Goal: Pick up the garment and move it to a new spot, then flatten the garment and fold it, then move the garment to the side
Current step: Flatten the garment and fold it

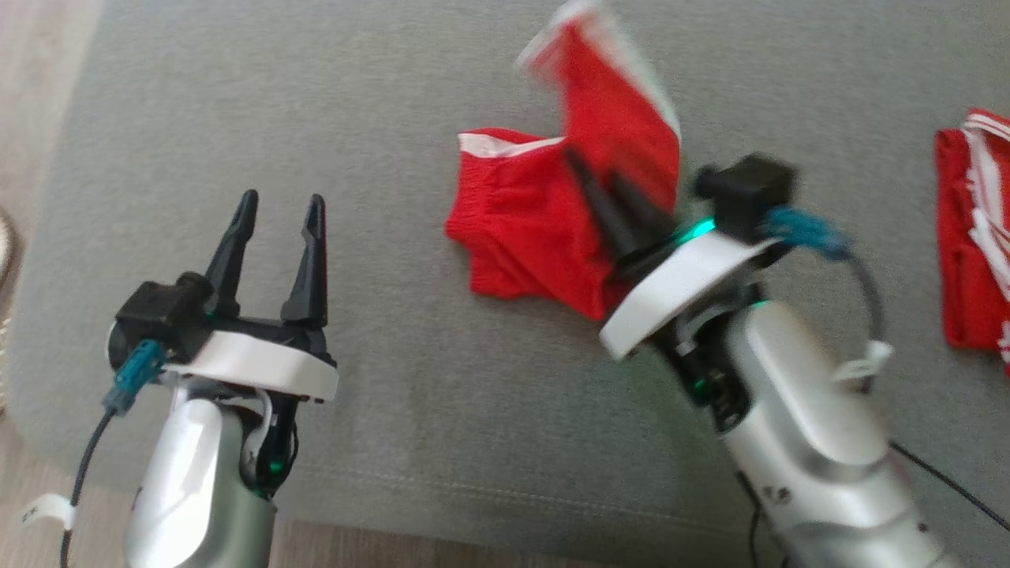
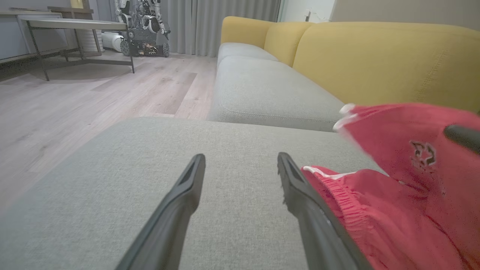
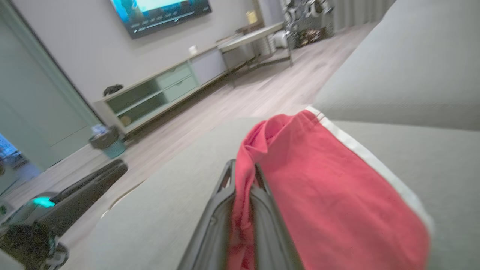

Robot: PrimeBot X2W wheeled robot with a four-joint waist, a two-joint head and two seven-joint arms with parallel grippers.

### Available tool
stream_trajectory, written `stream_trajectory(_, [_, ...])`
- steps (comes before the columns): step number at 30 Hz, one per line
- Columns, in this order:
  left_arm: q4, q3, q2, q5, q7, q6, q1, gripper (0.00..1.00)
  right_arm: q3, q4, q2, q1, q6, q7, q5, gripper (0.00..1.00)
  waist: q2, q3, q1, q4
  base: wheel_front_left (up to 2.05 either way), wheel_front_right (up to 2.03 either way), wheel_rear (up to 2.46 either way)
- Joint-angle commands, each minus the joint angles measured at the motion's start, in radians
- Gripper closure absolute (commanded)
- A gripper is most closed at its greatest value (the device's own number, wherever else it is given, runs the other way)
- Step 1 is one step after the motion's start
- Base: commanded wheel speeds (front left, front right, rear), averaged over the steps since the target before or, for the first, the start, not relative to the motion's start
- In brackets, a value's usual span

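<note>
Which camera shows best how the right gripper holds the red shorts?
The right wrist view: close up, the right gripper is shut on a fold of the red shorts. The head view shows that grip blurred, from above; the left wrist view shows the shorts and one dark fingertip.

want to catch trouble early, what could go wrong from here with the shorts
The right gripper pinches only a thin fold of the red white-trimmed fabric shorts; it might slip out as the lifted flap swings.
The left gripper is open, apart from the shorts, so a one-armed pull may bunch the part lying on the grey sofa cushion.
</note>
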Motion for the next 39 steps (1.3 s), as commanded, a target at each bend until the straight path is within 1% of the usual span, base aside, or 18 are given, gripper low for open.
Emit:
stream_trajectory(1, [-0.025,0.025,0.011,-0.005,-0.012,-0.005,-0.017,0.00,0.060,0.006,0.011,-0.018,-0.001,0.002,0.033,1.00,0.0000,-0.003,0.0000,0.032,0.00,0.00,0.00])
stream_trajectory(5, [-0.018,0.017,0.005,-0.013,-0.012,-0.005,-0.023,0.00,0.161,0.114,0.011,-0.046,-0.001,-0.011,0.103,1.00,0.0000,0.006,0.0000,0.068,0.00,0.00,0.00])
stream_trajectory(8, [-0.018,0.020,0.003,-0.015,-0.012,-0.005,-0.022,0.00,0.229,0.180,0.011,-0.060,-0.001,-0.023,0.138,1.00,0.0000,0.015,0.0000,0.077,0.00,0.00,0.00])
stream_trajectory(10, [-0.018,0.024,0.001,-0.016,-0.012,-0.005,-0.023,0.00,0.254,0.211,0.011,-0.073,-0.001,-0.038,0.150,1.00,0.0000,0.022,0.0000,0.078,0.00,0.00,0.00])
stream_trajectory(11, [-0.018,0.026,0.001,-0.016,-0.012,-0.005,-0.023,0.00,0.263,0.222,0.011,-0.079,-0.001,-0.048,0.153,0.55,0.0000,0.024,0.0000,0.076,0.00,0.00,0.00])
stream_trajectory(12, [-0.019,0.030,0.001,-0.015,-0.012,-0.005,-0.023,0.00,0.269,0.229,0.011,-0.088,-0.001,-0.059,0.154,0.00,0.0000,0.026,0.0000,0.072,0.00,0.00,0.00])
stream_trajectory(15, [-0.018,0.040,0.001,-0.010,-0.012,-0.004,-0.022,0.00,0.279,0.229,0.011,-0.113,-0.001,-0.099,0.143,0.00,0.0000,0.028,0.0000,0.057,0.00,0.00,0.00])
stream_trajectory(18, [-0.014,0.047,0.003,0.000,-0.012,-0.002,-0.020,0.00,0.277,0.196,0.011,-0.129,-0.001,-0.140,0.131,0.00,0.0000,0.022,0.0000,0.038,0.00,0.00,0.00])
stream_trajectory(21, [-0.011,0.052,0.007,0.010,-0.012,0.000,-0.019,0.00,0.234,0.154,0.011,-0.129,-0.001,-0.177,0.111,0.00,0.0000,0.013,0.0000,0.019,0.00,0.00,0.00])
stream_trajectory(24, [-0.014,0.059,0.013,0.017,-0.012,0.002,-0.017,0.00,0.143,0.117,0.011,-0.111,-0.001,-0.198,0.065,0.00,0.0000,0.004,0.0000,-0.001,0.00,0.00,0.00])
stream_trajectory(27, [-0.021,0.065,0.021,0.025,-0.012,0.005,-0.013,0.00,0.030,0.076,0.011,-0.072,-0.001,-0.201,0.002,0.00,0.0000,-0.003,0.0000,-0.021,0.00,0.00,0.00])
stream_trajectory(28, [-0.021,0.065,0.021,0.025,-0.012,0.005,-0.013,0.00,0.030,0.076,0.011,-0.072,-0.001,-0.201,0.002,0.00,0.0000,-0.003,0.0000,-0.021,0.00,0.00,0.00])
stream_trajectory(35, [-0.046,0.066,0.045,0.040,-0.012,0.006,-0.002,0.00,-0.236,-0.056,0.011,0.088,-0.001,-0.164,-0.130,0.00,0.0000,-0.016,0.0000,-0.059,0.00,0.00,0.00])
stream_trajectory(37, [-0.052,0.064,0.054,0.042,-0.012,0.006,0.005,0.00,-0.300,-0.098,0.011,0.135,-0.001,-0.151,-0.158,0.00,0.0000,-0.019,0.0000,-0.069,0.00,0.00,0.00])
stream_trajectory(39, [-0.059,0.066,0.061,0.041,-0.011,0.008,0.013,0.00,-0.343,-0.135,0.011,0.175,-0.001,-0.140,-0.173,0.00,0.0000,-0.024,0.0000,-0.078,0.00,0.00,0.00])
